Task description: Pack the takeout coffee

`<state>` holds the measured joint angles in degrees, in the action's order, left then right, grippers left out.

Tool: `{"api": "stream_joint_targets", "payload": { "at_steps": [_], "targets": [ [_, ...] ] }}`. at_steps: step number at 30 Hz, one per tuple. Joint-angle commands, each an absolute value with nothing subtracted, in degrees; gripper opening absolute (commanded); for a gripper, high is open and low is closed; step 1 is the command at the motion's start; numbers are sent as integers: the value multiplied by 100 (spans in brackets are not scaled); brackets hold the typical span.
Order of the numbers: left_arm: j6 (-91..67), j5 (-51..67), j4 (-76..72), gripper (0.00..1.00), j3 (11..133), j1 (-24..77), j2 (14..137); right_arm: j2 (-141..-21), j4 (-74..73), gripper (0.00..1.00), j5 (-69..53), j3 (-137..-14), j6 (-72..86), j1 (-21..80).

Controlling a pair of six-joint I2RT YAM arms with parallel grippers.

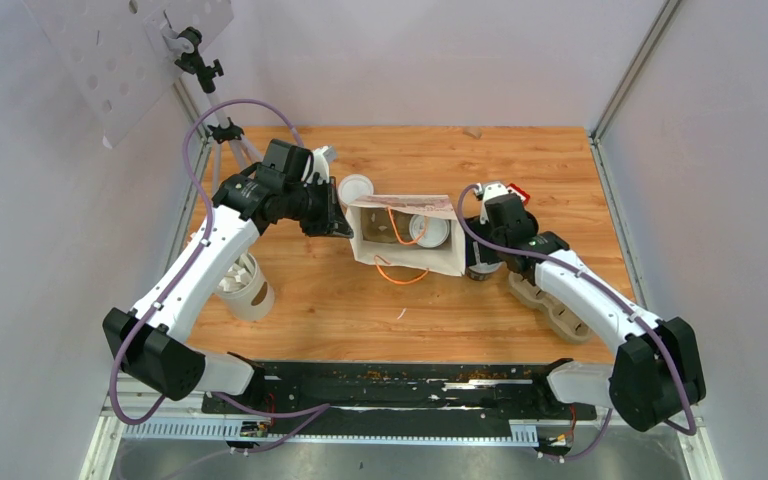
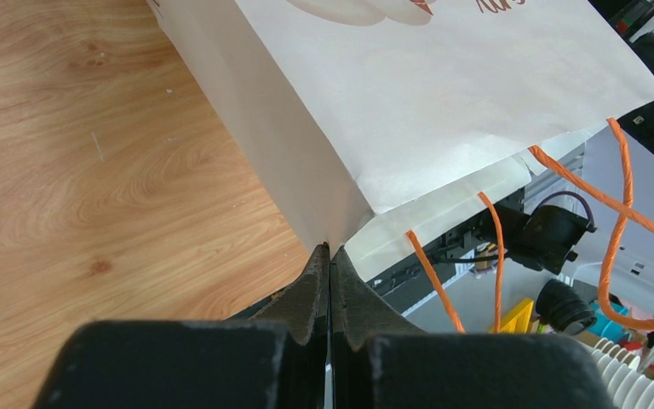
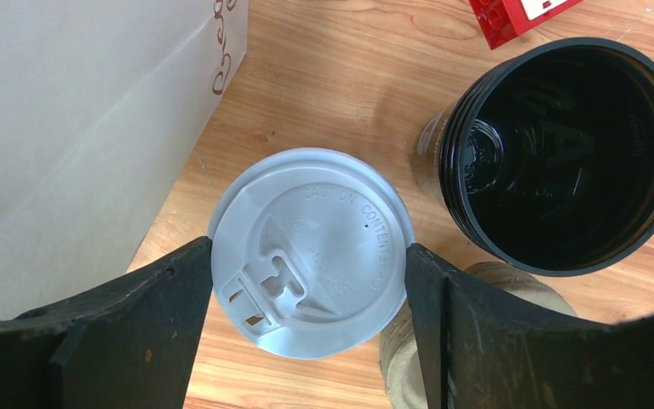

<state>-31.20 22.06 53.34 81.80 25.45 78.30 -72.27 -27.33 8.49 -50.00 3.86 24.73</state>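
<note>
1. Takeout coffee cup [image 3: 315,230] — small paper cup w/ white round plastic sip lid — stood on the wooden table [image 3: 332,85] just beside the white paper bag [image 3: 77,128]; a second lidded cup [image 1: 428,230] sat inside the bag.
2. Right gripper [image 3: 309,256] straddled it, fingers spread either side of the lid rim; contact unclear.
3. Left gripper [image 2: 330,256] was pressed together, pinching the bag's edge.
4. Prob. light, thin-walled, crushable; lid could pop — grip sides below lid, gently, upright.

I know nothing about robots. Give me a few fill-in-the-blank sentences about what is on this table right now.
The left gripper is shut on the edge of a white paper ___.
The right gripper straddles a takeout coffee cup topped by a white ___.
The string handles are coloured ___.
Missing words: bag, lid, orange.
</note>
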Motion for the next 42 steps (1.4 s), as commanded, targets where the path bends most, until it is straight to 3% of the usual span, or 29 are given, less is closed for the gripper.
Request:
{"api": "stream_joint_targets", "payload": {
  "at_steps": [1,11,21,27,32,42],
  "targets": [
    [-3079,2197,5218,0,8286,2522,7594,-7004,-3129,77,945,-5186,300,2505],
    [-3127,2219,5135,0,8268,2520,7559,-6268,-4218,76,757,-5928,266,2498],
    [-3181,2288,5061,0,8287,2524,7658,-5562,-5497,74,-445,-7441,-549,2565],
    [-3245,2350,4984,0,8296,2524,7704,-5534,-6138,75,-1194,-8076,-1071,3344],
    [-3243,2337,4988,0,8324,2522,7718,-5473,-5923,75,-956,-8077,-994,4193],
    [-3206,2340,4986,0,8339,2522,7686,-5714,-4702,75,-763,-7884,-1595,4875]
  ]
}}
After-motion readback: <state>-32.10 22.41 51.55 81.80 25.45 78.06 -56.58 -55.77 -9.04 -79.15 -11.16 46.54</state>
